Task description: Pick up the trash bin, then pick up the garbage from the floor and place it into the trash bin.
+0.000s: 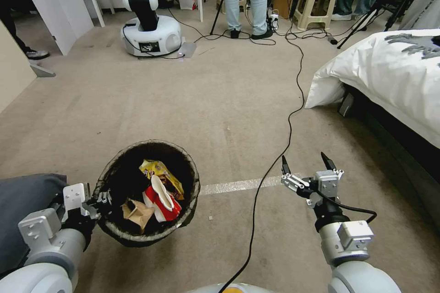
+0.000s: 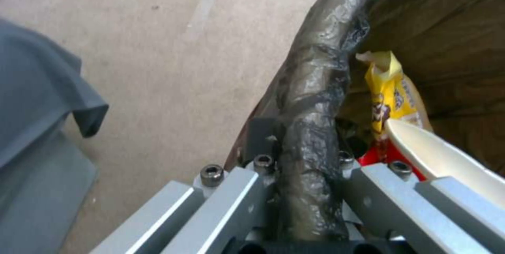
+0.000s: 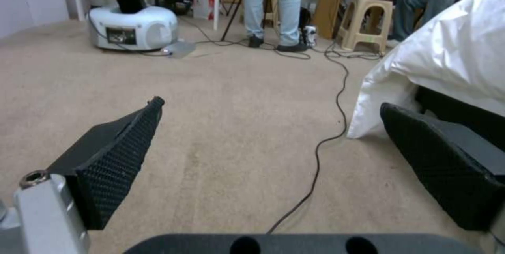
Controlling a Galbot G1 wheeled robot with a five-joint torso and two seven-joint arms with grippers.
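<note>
Left claw (image 1: 98, 202): clamped on the near rim of the trash bin (image 1: 190, 192), one finger outside, one inside – the left wrist view shows the bag-wrapped rim (image 2: 315, 127) pinched between them.
Trash bin: at lower left, held by that rim; I judge it light, thin-walled and a bit flexible, and the bag liner looks slick, so a rim pinch could slide or tilt the bin.
Garbage: in the bin – a yellow wrapper (image 1: 158, 171), a red-white wrapper (image 1: 160, 199), a brown paper piece (image 1: 137, 213); all soft, light, crushable, best pinched at a raised edge.
Right claw (image 1: 308, 165): fingers wide apart, empty, hovering over the floor.
Floor (image 1: 183, 100): beige carpet, a pale strip, a black cable (image 1: 288, 128) running across.
Room: another robot's white base (image 1: 151, 32) ahead, a bed (image 1: 394, 82) with white bedding to the right.
</note>
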